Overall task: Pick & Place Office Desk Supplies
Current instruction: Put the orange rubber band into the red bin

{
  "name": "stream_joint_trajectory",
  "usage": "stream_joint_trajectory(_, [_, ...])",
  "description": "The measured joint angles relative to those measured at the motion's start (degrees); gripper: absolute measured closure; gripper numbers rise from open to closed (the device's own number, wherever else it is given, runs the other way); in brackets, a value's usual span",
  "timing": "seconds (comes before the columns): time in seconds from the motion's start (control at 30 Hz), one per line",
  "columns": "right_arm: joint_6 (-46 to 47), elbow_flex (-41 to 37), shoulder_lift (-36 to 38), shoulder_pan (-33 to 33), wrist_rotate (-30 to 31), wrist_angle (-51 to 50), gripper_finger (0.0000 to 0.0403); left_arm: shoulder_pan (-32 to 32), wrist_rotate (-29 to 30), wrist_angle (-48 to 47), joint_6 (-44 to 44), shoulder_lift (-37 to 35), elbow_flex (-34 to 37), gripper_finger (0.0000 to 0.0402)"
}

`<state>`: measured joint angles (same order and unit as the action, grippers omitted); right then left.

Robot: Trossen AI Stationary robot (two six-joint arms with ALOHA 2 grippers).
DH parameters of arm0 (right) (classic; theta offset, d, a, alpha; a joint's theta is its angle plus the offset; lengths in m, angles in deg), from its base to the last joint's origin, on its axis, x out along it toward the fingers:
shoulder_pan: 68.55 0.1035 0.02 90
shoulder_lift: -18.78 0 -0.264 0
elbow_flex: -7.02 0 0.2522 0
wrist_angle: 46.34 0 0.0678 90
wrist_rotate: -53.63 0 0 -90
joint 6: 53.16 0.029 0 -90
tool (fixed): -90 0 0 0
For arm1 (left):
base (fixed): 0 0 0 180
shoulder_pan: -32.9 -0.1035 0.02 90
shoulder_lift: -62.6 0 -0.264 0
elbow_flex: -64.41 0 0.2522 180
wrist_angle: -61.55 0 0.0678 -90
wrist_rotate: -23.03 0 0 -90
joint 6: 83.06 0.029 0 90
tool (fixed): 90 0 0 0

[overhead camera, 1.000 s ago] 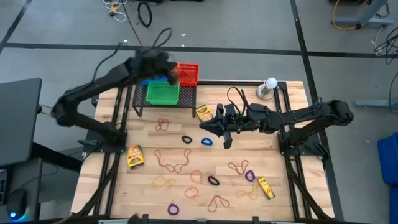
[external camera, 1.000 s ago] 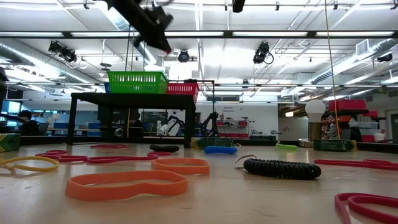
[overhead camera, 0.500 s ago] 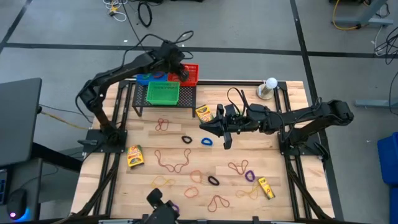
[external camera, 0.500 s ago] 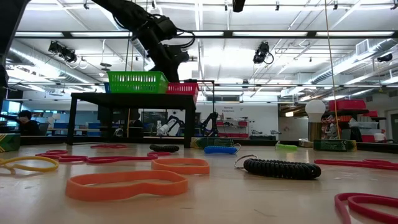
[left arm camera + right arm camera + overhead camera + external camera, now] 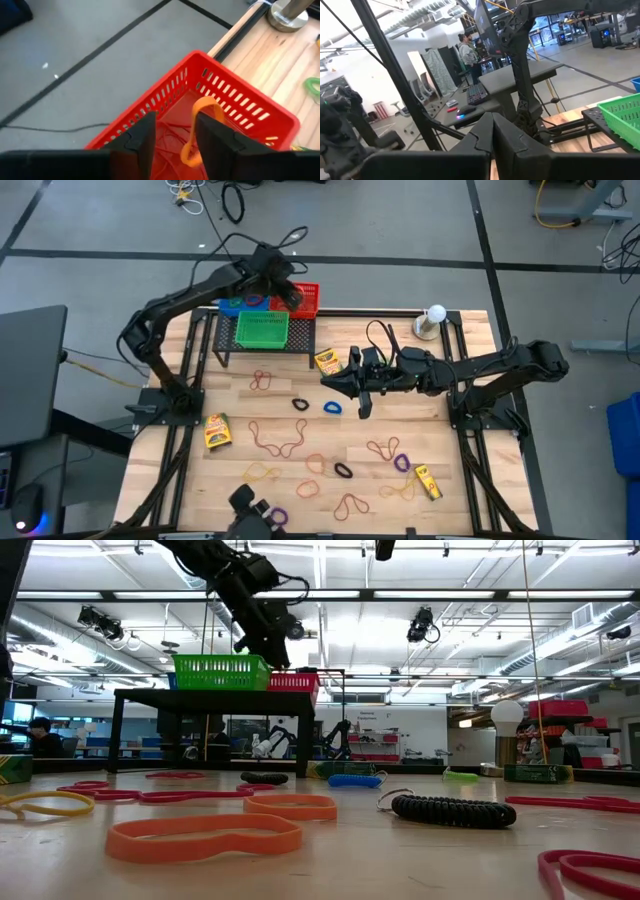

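Observation:
My left gripper (image 5: 175,120) hangs open over the red basket (image 5: 240,105), which stands on the black rack (image 5: 265,352) at the table's far edge. An orange rubber band (image 5: 200,127) dangles between its fingers, above the basket's floor, where thin red bands lie. In the high view the left gripper (image 5: 290,298) is over the red basket (image 5: 306,300). My right gripper (image 5: 328,384) is shut and empty, held level above the middle of the table. Several rubber bands (image 5: 280,438) and yellow crayon boxes (image 5: 216,430) (image 5: 326,360) (image 5: 428,480) lie flat on the wood. My left gripper's jaws stand apart around the orange band. The band's loop (image 5: 192,150) hangs close beside the inner side of one finger (image 5: 215,137), inside the red basket's rim. Whether the band touches that finger, I cannot tell.
A green basket (image 5: 262,330) and a blue one (image 5: 232,307) share the rack with the red one. A white ball on a round base (image 5: 432,320) stands at the far right. A dark object (image 5: 248,504) shows at the table's near edge. Black frame rails run along both sides.
My left gripper has come down, and now hangs over the red basket, tipped further downward. My right arm has kept still. A dark object has come into view at the near edge.

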<state>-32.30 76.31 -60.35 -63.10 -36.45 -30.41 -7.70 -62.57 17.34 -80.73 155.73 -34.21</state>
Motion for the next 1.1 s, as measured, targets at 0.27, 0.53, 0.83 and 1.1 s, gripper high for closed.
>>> stream_joint_trajectory(0.27, [-1.1, 0.0, 0.0, -0.2, 0.0, 0.0, 0.0396, -0.8, -2.3, -1.6, 0.8, -3.5, 0.0, 0.0276])
stream_joint_trajectory(0.53, [-1.3, 0.0, 0.0, -0.2, 0.0, 0.0, 0.0394, -5.2, -8.2, -6.1, -9.0, -2.0, 0.0, 0.0385])
stream_joint_trajectory(0.83, [-1.3, 0.0, 0.0, -0.2, 0.0, 0.0, 0.0394, -7.5, -15.3, -8.6, -13.7, -2.0, 0.0, 0.0313])
stream_joint_trajectory(1.1, [-0.8, 0.0, 0.0, -0.2, 0.0, 0.0, 0.0394, -7.5, -19.6, -13.9, -17.5, -2.0, -1.0, 0.0210])
